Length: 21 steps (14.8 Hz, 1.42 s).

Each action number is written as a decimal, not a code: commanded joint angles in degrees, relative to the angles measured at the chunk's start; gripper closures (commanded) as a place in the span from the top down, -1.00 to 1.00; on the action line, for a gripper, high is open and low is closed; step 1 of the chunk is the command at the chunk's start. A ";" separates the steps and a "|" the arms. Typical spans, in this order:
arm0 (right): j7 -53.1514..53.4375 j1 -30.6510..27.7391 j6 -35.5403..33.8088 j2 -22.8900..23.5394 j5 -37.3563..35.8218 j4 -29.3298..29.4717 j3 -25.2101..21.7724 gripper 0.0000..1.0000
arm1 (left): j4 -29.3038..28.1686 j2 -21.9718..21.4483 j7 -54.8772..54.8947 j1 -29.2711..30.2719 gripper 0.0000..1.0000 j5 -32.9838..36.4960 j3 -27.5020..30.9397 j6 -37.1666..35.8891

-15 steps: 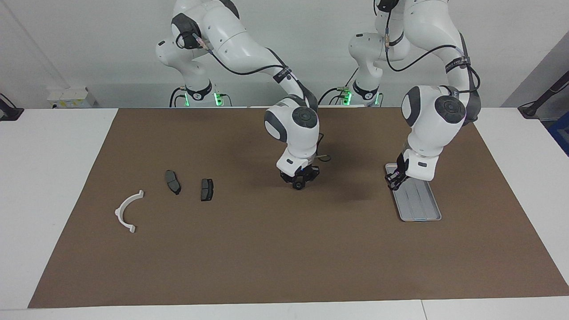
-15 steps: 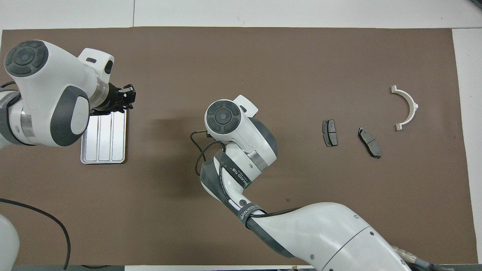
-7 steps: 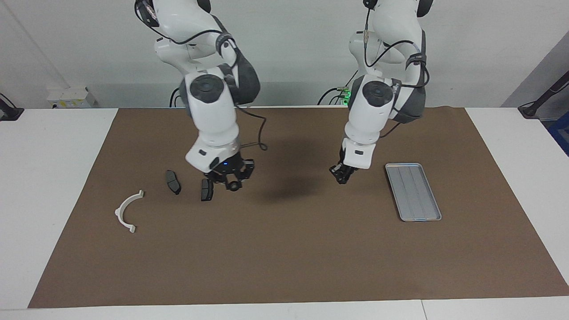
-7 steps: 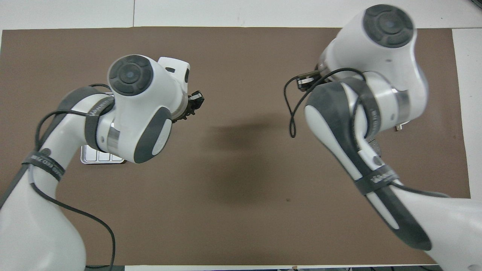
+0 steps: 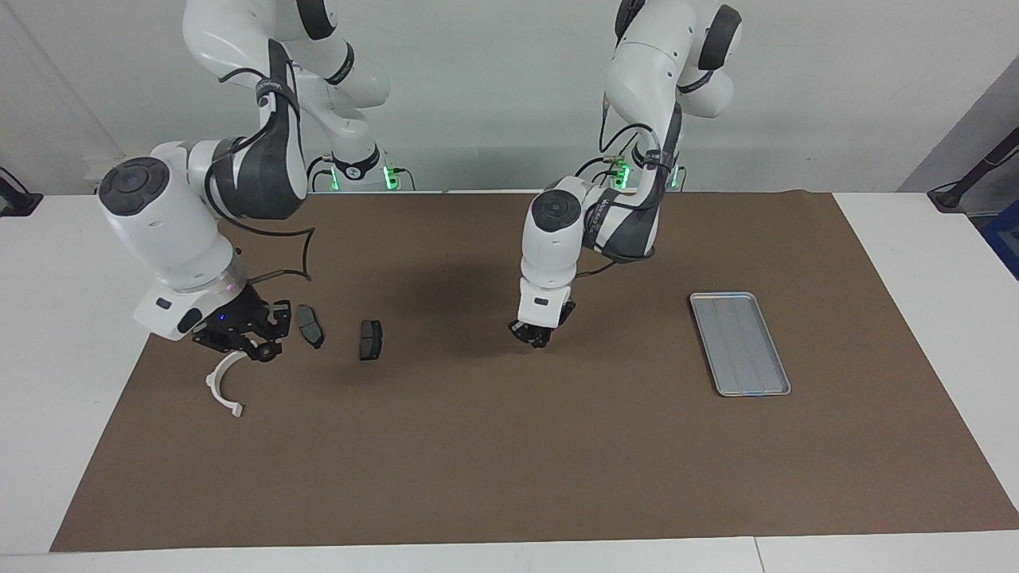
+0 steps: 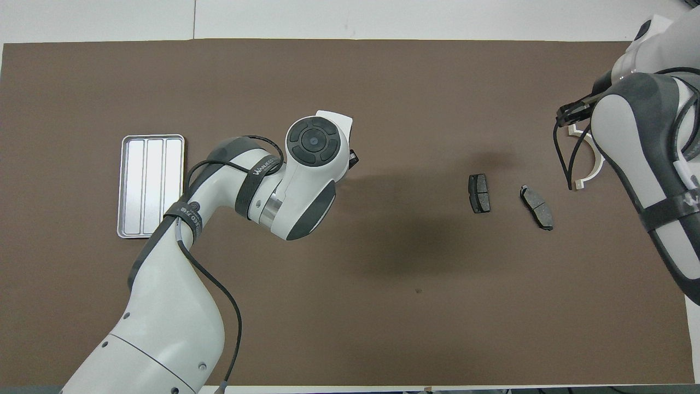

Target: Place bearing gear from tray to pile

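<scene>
Tray (image 5: 740,342) shown without visible bearing gear. Left tool (image 5: 535,338) waits over counter (image 5: 509,446) between tray and pile (image 5: 370,340). Right tool (image 5: 243,338) is hung over white bracket (image 5: 216,390), presumably for release. Both tools grip something.

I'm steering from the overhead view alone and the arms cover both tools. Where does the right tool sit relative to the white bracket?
Observer: In the facing view the right tool hangs over the white bracket, at the bracket's end farther from the robots and close beside a dark pad. I cannot tell whether it touches the bracket.
Operator: And the left tool, under that wrist?
Observer: The left tool points straight down, low over bare brown mat, between the second dark pad and the tray, clear of both.
</scene>
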 commanded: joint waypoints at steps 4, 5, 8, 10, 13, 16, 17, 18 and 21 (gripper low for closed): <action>-2.17 -1.80 11.91 -0.40 -0.13 -11.50 0.66 -1.00 | 1.68 2.64 -1.02 -0.44 -1.00 1.34 0.82 0.55; -2.34 -2.06 14.02 -0.14 -0.21 -12.82 0.66 -1.00 | 1.24 2.64 -1.02 -0.44 -1.00 1.34 0.82 0.73; -2.60 -2.06 18.86 0.91 -0.21 -15.81 0.66 -1.00 | 0.10 2.64 -2.16 -0.27 -1.00 1.34 0.82 3.18; -2.87 -2.94 20.71 2.41 -0.21 -15.90 0.66 -1.00 | -0.43 2.64 -2.25 -0.26 -1.00 1.60 0.82 4.33; -3.48 -3.20 21.07 3.73 -0.13 -15.90 0.66 -1.00 | -0.78 2.64 -2.25 -0.18 -1.00 1.69 0.82 4.77; -3.66 -3.20 22.55 5.13 -0.13 -15.99 0.57 -1.00 | -1.58 2.64 -2.25 -0.18 -1.00 1.69 0.91 5.65; -3.66 -3.20 23.08 5.57 -0.13 -16.08 0.66 -1.00 | -1.49 2.64 -2.25 -0.18 -1.00 1.69 0.91 5.39; -3.66 -3.29 23.09 5.75 -0.13 -16.08 0.66 -1.00 | -1.49 2.64 -2.25 -0.18 -0.67 1.69 0.91 5.30; -3.31 -3.20 22.48 5.75 -0.13 -16.08 0.66 -1.00 | -0.61 2.46 -2.69 -0.53 1.00 1.69 1.96 3.64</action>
